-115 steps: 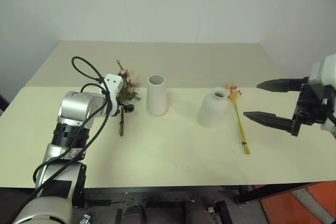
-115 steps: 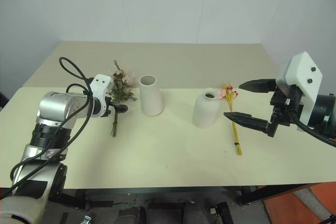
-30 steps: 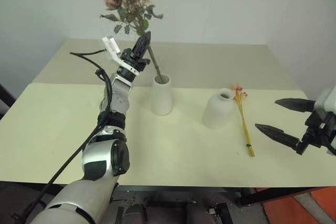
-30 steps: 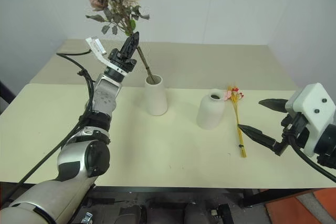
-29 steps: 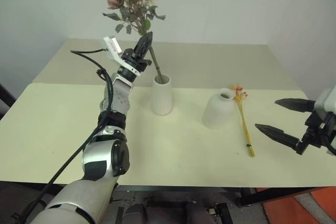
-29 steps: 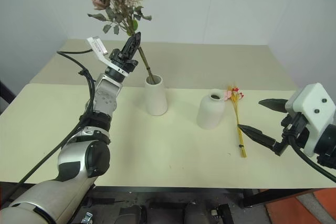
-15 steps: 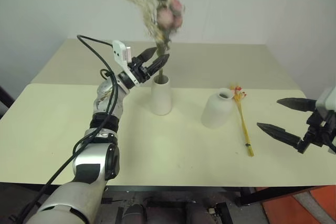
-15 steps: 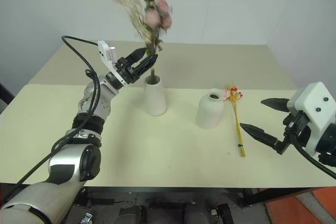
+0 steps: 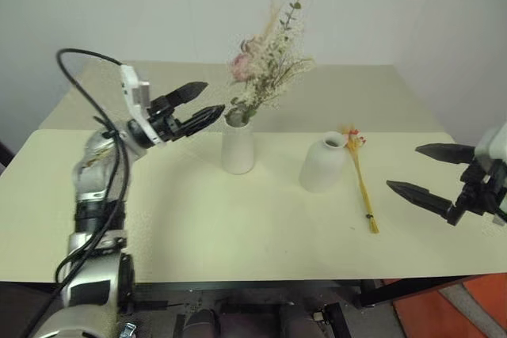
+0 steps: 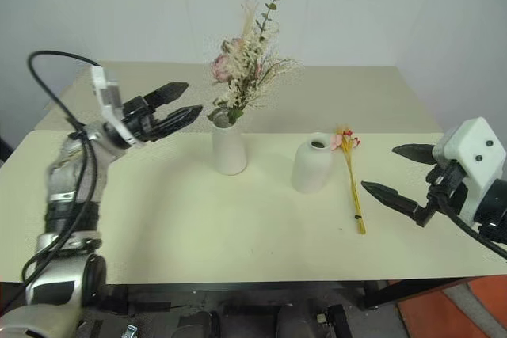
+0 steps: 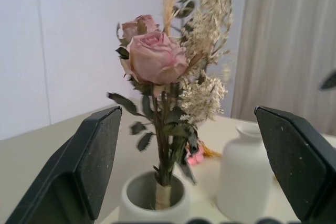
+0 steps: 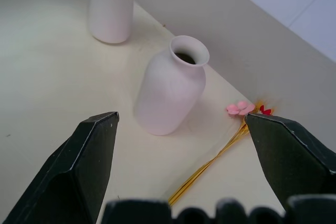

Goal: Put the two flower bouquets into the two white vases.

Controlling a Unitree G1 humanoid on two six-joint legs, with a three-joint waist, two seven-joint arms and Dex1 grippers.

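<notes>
The rose bouquet [image 9: 265,77] stands upright with its stems down in the mouth of the taller tapered vase [image 9: 237,146], pink roses, green leaves and cream sprigs spreading above the rim. The left gripper [image 9: 200,104] hangs just off the bouquet at about nine o'clock in the head views, its two black fingers spread wide and holding nothing; the tips point toward the flowers but stand apart from them, and in the left wrist view the stems and vase mouth sit between the two pads [image 11: 92,169] without touching either. At about three o'clock from the tapered vase stands the squat bottle vase [image 9: 323,162], its narrow neck open. Just beside it, again at three o'clock, the slim yellow bunch [image 9: 363,181] lies flat on the cream table [image 9: 238,227], its small pink-red flowers near the vase's neck and its stalk ends pointing toward the near edge. The right gripper [image 9: 426,172] hovers farther out at three o'clock from that bunch, well apart from it, fingers wide apart and empty, tips aimed toward the bottle vase and the stalks.
</notes>
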